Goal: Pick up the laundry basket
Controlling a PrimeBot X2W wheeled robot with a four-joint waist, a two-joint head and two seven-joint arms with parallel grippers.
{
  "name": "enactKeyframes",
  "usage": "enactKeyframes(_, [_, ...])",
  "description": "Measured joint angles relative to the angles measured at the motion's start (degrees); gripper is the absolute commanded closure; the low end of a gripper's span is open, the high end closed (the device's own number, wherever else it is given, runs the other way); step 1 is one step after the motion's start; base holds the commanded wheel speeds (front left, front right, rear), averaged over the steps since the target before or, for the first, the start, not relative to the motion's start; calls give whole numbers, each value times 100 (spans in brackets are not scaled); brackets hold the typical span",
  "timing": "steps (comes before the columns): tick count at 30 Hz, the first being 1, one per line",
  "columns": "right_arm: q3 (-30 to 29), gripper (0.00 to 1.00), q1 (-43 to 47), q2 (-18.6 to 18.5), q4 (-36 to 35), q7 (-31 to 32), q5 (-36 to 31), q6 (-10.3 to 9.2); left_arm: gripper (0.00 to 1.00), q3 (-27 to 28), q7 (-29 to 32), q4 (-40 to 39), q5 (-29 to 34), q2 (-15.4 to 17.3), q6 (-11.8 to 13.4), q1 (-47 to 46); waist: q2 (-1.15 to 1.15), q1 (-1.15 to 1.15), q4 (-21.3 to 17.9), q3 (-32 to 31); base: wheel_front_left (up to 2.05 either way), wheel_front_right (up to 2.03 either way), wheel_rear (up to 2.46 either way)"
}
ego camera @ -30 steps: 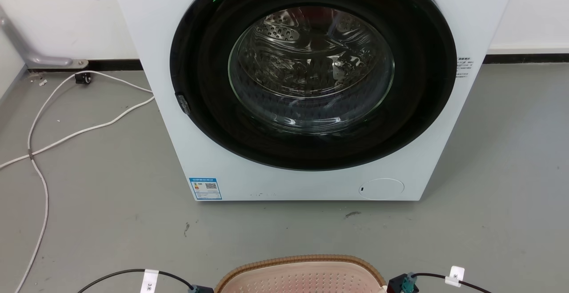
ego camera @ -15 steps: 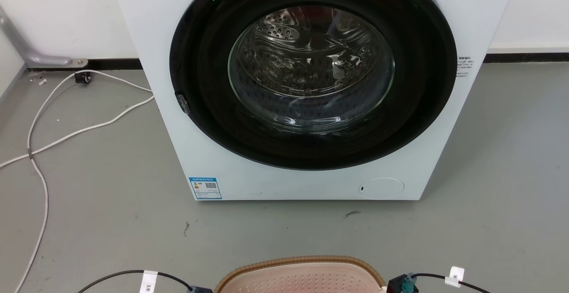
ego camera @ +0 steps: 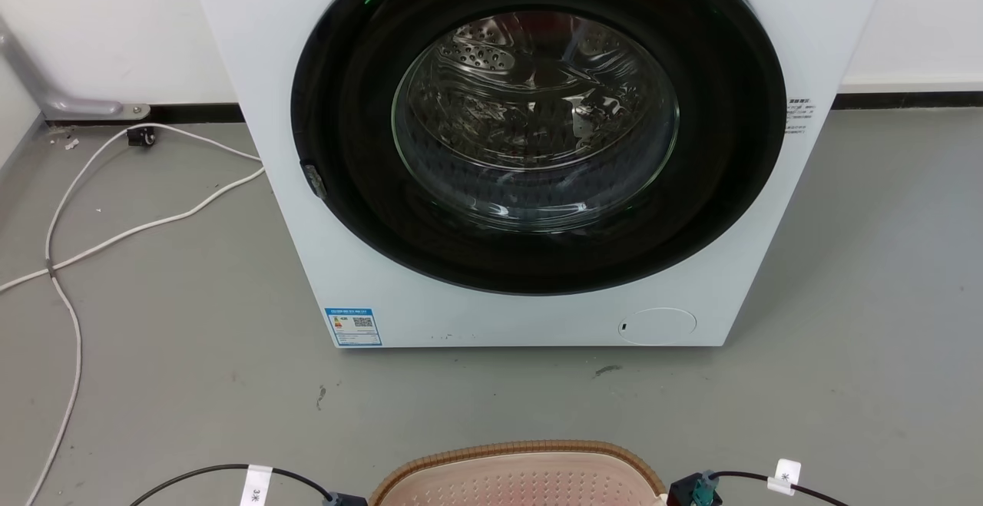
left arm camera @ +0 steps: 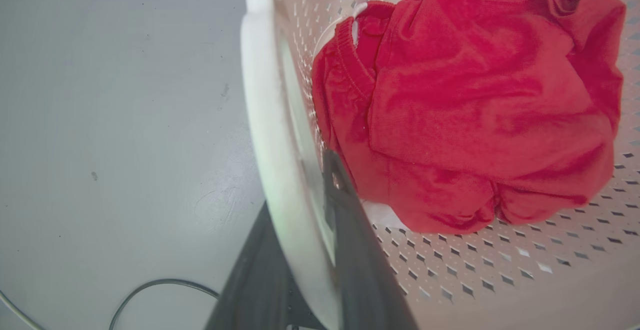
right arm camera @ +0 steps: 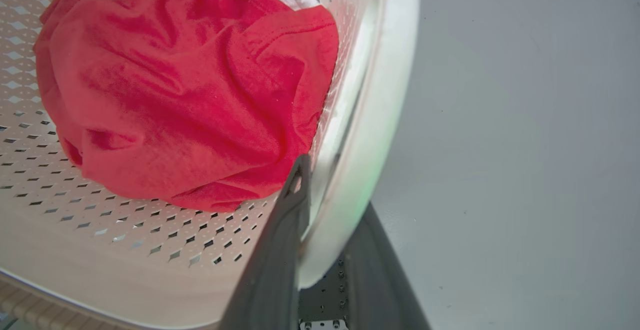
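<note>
Two claws, one handle each. The left gripper [left arm camera: 300, 185] has one finger inside the laundry basket [ego camera: 522, 483] and one outside, pinching the white left handle [left arm camera: 260, 94]. The right gripper [right arm camera: 334, 185] mirrors that on the right handle [right arm camera: 395, 69]. Both look clamped; I see no gap around either handle.

The basket is at the bottom edge of the head view, in front of the washing machine [ego camera: 253, 68] and well apart from it, over the grey floor [ego camera: 153, 383]. I can't tell if its base is off the floor. A red shirt [left arm camera: 475, 94] is bunched in the bottom, just beside each inner finger, with some white cloth under it.

Step in hand, my read: the lift. To do it well I raise both arms together at the same rate, so the basket stays level and the shirt doesn't slide. The handles look like smooth plastic, so I squeeze firmly, with no spreading of the arms and no wrist twist. Straight up, slow start, clear of the washing machine.
</note>
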Motion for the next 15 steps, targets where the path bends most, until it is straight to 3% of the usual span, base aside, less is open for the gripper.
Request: enactKeyframes(15, [175, 100, -13, 7, 16, -19, 152, 0, 100, -186, -23, 0, -167, 32, -1, -13, 0, 0, -19, -63, 0, 0, 0])
